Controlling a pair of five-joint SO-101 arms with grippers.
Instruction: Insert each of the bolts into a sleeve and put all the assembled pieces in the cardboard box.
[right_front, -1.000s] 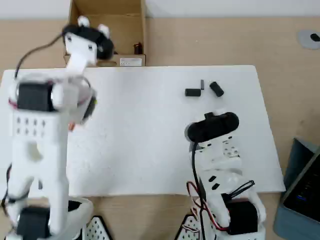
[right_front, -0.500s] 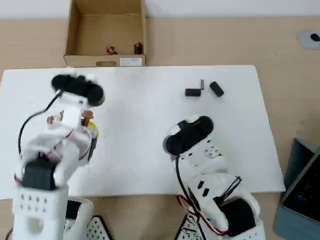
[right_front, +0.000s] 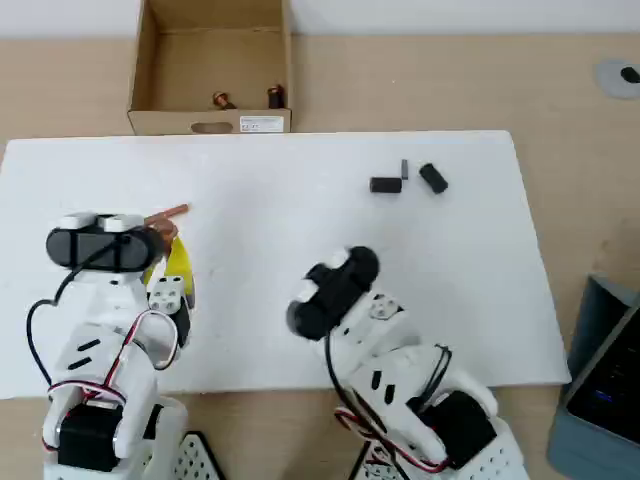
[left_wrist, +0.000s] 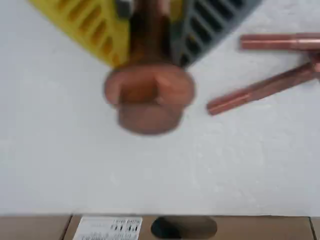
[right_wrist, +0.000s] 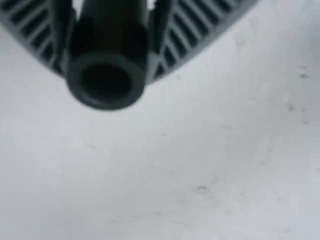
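Left wrist view gives us the copper bolt (left_wrist: 149, 97) most clearly. Its flanged head faces the camera, and its shank goes back between the yellow finger (left_wrist: 85, 25) and the grey finger (left_wrist: 210, 25) of the left tool (left_wrist: 150, 30), which is pinching it. Just beside it, two loose bolts (left_wrist: 260, 90) lie on the white board (left_wrist: 75, 165), close together; we cannot tell if they touch. Past the edge of the board we see the front wall of the cardboard box (left_wrist: 225, 227).

In the right wrist view, the black sleeve (right_wrist: 105, 75) shows its open end to the camera. The right tool (right_wrist: 107, 30) is pressed on it from both sides with its grey fingers (right_wrist: 200, 30), over the white board.

In the high view, the cardboard box stands on the table (right_front: 420, 90) against the far edge of the board. Two small pieces (right_front: 222, 100), copper and dark, lie inside it near the front wall. Two loose sleeves (right_front: 385, 185) lie on the far right part of the board, well apart from both arms. The left arm (right_front: 100, 330) stands over the near left part, with copper bolts beside its head. The right arm (right_front: 390, 370) stands over the near middle.
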